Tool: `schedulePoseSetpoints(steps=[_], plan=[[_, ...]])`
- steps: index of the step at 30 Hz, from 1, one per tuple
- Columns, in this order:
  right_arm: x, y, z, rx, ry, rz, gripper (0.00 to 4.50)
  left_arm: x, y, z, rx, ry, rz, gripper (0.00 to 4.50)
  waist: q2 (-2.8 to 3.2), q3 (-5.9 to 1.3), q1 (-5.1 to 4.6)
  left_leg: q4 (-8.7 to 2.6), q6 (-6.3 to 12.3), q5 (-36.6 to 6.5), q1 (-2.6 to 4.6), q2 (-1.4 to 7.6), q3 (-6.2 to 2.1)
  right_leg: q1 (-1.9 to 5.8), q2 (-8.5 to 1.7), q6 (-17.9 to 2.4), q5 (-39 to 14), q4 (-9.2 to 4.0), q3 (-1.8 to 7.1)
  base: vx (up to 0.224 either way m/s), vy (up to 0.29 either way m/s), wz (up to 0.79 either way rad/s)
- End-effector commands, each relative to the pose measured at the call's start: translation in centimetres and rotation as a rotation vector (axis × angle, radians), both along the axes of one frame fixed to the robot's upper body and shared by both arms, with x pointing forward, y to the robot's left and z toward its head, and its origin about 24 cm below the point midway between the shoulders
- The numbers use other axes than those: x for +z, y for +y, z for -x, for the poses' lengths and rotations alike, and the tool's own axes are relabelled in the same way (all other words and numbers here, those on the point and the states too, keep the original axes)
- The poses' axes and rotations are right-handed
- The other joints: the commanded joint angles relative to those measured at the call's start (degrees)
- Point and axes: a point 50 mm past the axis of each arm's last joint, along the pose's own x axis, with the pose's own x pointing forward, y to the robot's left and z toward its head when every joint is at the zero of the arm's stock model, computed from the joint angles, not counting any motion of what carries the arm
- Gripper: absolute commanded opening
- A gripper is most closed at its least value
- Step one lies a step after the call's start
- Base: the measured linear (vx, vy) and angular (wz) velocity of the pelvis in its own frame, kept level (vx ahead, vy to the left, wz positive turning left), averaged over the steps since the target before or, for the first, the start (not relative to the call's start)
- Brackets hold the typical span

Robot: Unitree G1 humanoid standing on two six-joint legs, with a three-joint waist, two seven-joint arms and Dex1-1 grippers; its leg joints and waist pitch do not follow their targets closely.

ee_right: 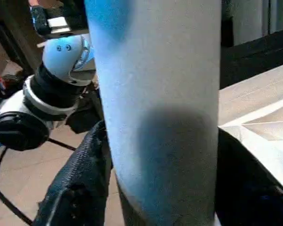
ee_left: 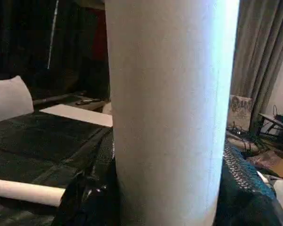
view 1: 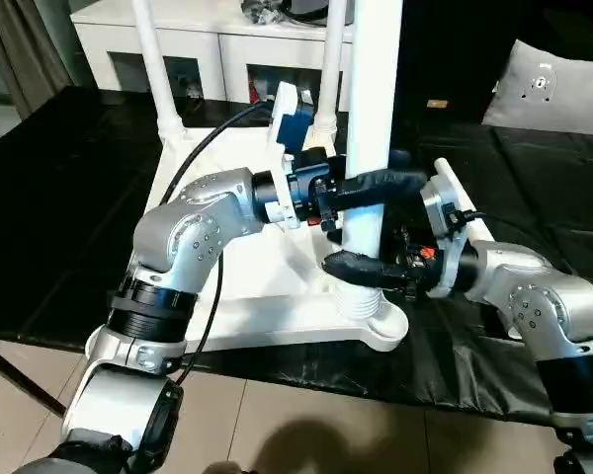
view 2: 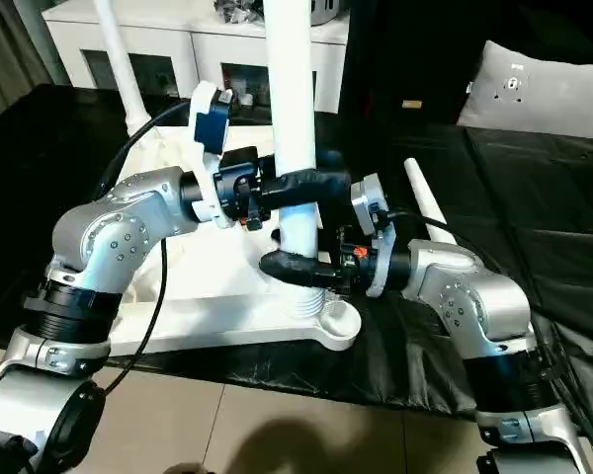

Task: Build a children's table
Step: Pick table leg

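Both grippers wrapped around one upright leg [view 1: 374, 118] at the tabletop's [view 1: 277, 296] near corner socket [view 1: 381, 326], toward 5 o'clock on the upturned slab. Left gripper [view 1: 361, 188] clamped higher on the tube, right gripper [view 1: 361, 269] clasped just above the socket. Two more legs [view 1: 158, 69] standing at 12 o'clock, a fourth [view 2: 425, 202] lying loose at 3. Likely risks: leg tilted and cross-threading, or slipping through smooth grips if twisted unevenly.

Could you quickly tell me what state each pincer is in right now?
Left pincer: closed around the upright white leg.
Right pincer: around the same leg, lower down near the corner socket; grip cannot be told.
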Motion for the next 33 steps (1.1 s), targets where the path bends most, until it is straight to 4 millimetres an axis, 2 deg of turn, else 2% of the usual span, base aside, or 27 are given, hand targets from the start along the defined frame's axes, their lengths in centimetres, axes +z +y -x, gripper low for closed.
schedulePoseSetpoints(steps=[1, 3, 5, 16, 18, 19, 21, 25, 26, 28, 30, 31, 33], plan=[[0.2, 0.1, 0.3, 0.022, -0.008, -0.001, 2.40, 0.4, 0.1, -0.2, 0.015, -0.020, -0.008, 1.86, -0.78, -4.57, 0.23, -3.51, 3.29, -3.8, -0.16, 1.86, 0.03, 4.46, -3.76, -4.0, -19.6, -3.89, 3.36, 0.000, 0.000, 0.00], [0.0, 0.1, 0.3, 0.016, -0.003, 0.004, 2.11, 0.2, 0.3, -0.4, 0.029, -0.023, -0.021, 1.86, -0.83, -4.60, 0.23, -3.49, 3.30, -3.7, -0.17, 1.84, 0.03, 4.44, -3.69, -4.1, -19.1, -3.85, 3.33, 0.000, 0.000, 0.00], [-0.1, 0.2, 0.3, 0.015, 0.001, 0.006, 2.04, -0.1, 0.3, -0.6, 0.049, -0.022, -0.037, 1.86, -0.76, -4.63, 0.25, -3.49, 3.33, -3.6, -0.18, 1.85, 0.01, 4.46, -3.71, -4.1, -18.8, -3.82, 3.34, 0.000, 0.000, 0.00], [-0.4, 0.2, 0.2, -0.014, -0.008, 0.029, 1.95, -0.5, 0.4, -0.9, 0.090, -0.032, -0.052, 1.86, -0.79, -4.63, 0.31, -3.49, 3.04, -3.9, -0.19, 1.79, 0.02, 4.50, -3.71, -3.6, -19.5, -3.91, 3.28, 0.000, 0.000, 0.00], [-0.5, 0.2, -0.2, -0.070, -0.027, 0.032, 1.94, -0.8, 0.4, -1.2, 0.132, -0.047, -0.067, 1.86, -0.74, -4.58, 0.21, -3.51, 2.87, -3.9, -0.26, 1.75, 0.01, 4.42, -3.70, -3.4, -19.5, -3.99, 3.25, 0.000, 0.000, 0.00], [-0.5, 0.2, -0.2, -0.070, -0.027, 0.032, 1.94, -0.8, 0.4, -1.2, 0.132, -0.047, -0.067, 2.21, -0.77, -4.64, 0.22, -3.50, 2.81, -3.9, -0.20, 1.72, 0.01, 4.50, -3.70, -3.4, -19.5, -3.97, 3.23, 0.000, 0.000, 0.00], [-0.4, 0.4, -1.0, -0.169, -0.061, 0.015, 1.94, -1.2, 0.6, -1.4, 0.159, -0.010, -0.064, 2.56, -0.64, -4.63, 0.16, -3.55, 2.52, -4.1, -0.19, 1.84, -0.06, 4.39, -3.78, -3.6, -19.5, -3.93, 3.21, 0.000, 0.000, 0.00], [-0.4, 0.5, -1.5, -0.269, -0.098, 0.017, 1.92, -1.4, 0.9, -1.5, 0.200, -0.005, -0.046, 2.67, -0.57, -4.69, 0.03, -3.62, 2.27, -3.6, -0.12, 1.96, -0.10, 4.37, -3.83, -4.0, -18.1, -3.69, 3.34, 0.000, 0.000, 0.00], [-0.4, 0.6, -1.9, -0.320, -0.116, 0.021, 1.91, -1.5, 1.1, -1.6, 0.233, -0.007, -0.044, 2.90, -0.52, -4.68, -0.02, -3.63, 2.09, -3.5, -0.15, 2.05, -0.12, 4.22, -3.82, -4.2, -17.3, -3.64, 3.41, 0.000, 0.000, 0.00], [-0.3, 0.8, -2.2, -0.372, -0.127, 0.012, 1.91, -1.8, 1.3, -1.8, 0.281, -0.004, -0.046, 2.96, -0.65, -4.69, -0.04, -3.66, 1.96, -3.9, -0.10, 1.93, -0.05, 4.36, -3.88, -4.2, -17.6, -3.60, 3.40, 0.000, 0.000, 0.00], [-0.1, 1.2, -2.9, -0.485, -0.148, -0.006, 1.91, -2.3, 1.5, -2.7, 0.441, -0.002, -0.054, 3.12, -0.58, -4.59, -0.14, -3.72, 1.86, -4.4, -0.05, 1.92, 0.01, 4.24, -3.84, -3.9, -18.3, -3.83, 3.39, 0.000, 0.000, 0.00], [-0.1, 1.3, -3.0, -0.496, -0.150, -0.007, 1.91, -2.4, 1.5, -2.7, 0.459, -0.001, -0.054, 3.12, -0.74, -4.60, -0.15, -3.74, 1.53, -4.5, -0.13, 1.89, -0.05, 4.27, -3.91, -3.5, -18.7, -3.84, 3.33, 0.000, 0.000, 0.00], [-0.1, 1.6, -3.5, -0.577, -0.155, -0.008, 1.91, -2.4, 1.3, -3.0, 0.569, -0.005, -0.055, 3.25, -0.67, -4.63, -0.21, -3.78, 1.34, -4.4, -0.04, 1.98, -0.10, 4.24, -3.92, -3.3, -18.9, -3.90, 3.34, 0.000, 0.000, 0.00]])
